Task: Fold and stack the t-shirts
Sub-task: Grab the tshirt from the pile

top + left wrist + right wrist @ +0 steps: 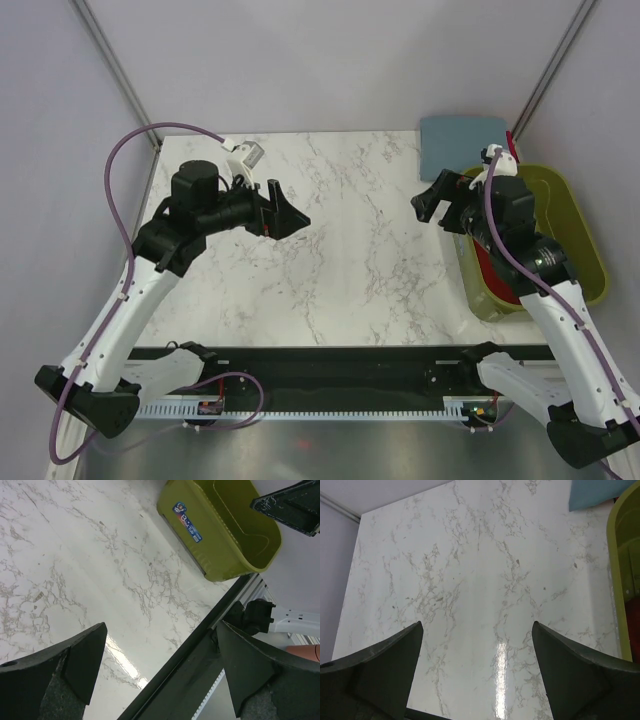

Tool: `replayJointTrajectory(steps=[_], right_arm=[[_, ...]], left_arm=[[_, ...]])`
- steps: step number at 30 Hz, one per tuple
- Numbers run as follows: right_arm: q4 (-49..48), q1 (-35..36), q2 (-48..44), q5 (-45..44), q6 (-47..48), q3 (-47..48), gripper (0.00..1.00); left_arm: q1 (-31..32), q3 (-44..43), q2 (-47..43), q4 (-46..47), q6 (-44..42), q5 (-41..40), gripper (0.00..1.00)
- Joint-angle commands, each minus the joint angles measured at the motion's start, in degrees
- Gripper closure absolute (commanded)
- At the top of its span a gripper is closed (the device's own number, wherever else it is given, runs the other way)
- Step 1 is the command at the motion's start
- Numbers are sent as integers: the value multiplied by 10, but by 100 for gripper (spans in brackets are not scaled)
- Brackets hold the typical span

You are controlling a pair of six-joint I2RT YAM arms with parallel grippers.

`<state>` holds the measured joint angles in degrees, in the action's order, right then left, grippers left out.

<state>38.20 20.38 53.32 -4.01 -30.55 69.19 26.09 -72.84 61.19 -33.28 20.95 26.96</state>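
The blue shirt [462, 143] lies folded far right; the red shirt [491, 272] sits in the basket [578, 215]. Both the left fingers [50, 680] and right fingers [375, 672] gape empty.

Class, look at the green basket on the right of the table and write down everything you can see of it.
The basket is an olive-green tub, plastic by its look, oblong with rounded corners and a thick rim. It stands upright at the right edge of the marble table. A blue and white label sticks on one long side. Dark red cloth lies inside. The right arm reaches above it, and a folded blue-grey shirt lies just past its far corner.
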Motion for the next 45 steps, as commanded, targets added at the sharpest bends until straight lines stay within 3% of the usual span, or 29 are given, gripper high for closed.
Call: replayJointTrajectory(steps=[1,8,12,13,16,22,28,32,40,42,43,44,45], right_arm=[[0,-3,-2,-25,2,-4,2],[33,-2,28,-122,-39,13,2],[81,-3,92,-257,-50,95,2],[99,-3,130,-347,-51,119,2],[150,-24,210,-457,-43,197,2],[159,-176,310,-380,-47,212,2],[118,-306,382,-258,-64,116,2],[67,-341,434,-238,-68,63,2],[9,-377,538,-153,-66,46,5],[4,-377,551,-160,-60,45,13],[4,-378,552,-167,-54,47,23],[9,-379,552,-184,-53,50,50],[18,-380,547,-197,-55,55,61]], left_arm=[[-2,-13,0,1,-14,-14,2],[-2,5,-10,-6,-12,-51,2],[-2,-3,13,-27,-19,-105,2],[-2,-8,19,-33,-18,-108,2],[-2,-19,38,-50,-14,-104,2],[-2,-20,49,-67,-23,-107,3],[-2,-41,71,-87,-23,-112,4],[-2,-47,75,-94,-16,-114,7],[-2,-13,60,-101,-16,-130,7],[-2,-6,55,-103,-20,-133,8],[-2,-4,53,-102,-21,-132,8],[-2,-4,52,-103,-23,-129,10],[-2,-3,49,-103,-24,-127,10]])
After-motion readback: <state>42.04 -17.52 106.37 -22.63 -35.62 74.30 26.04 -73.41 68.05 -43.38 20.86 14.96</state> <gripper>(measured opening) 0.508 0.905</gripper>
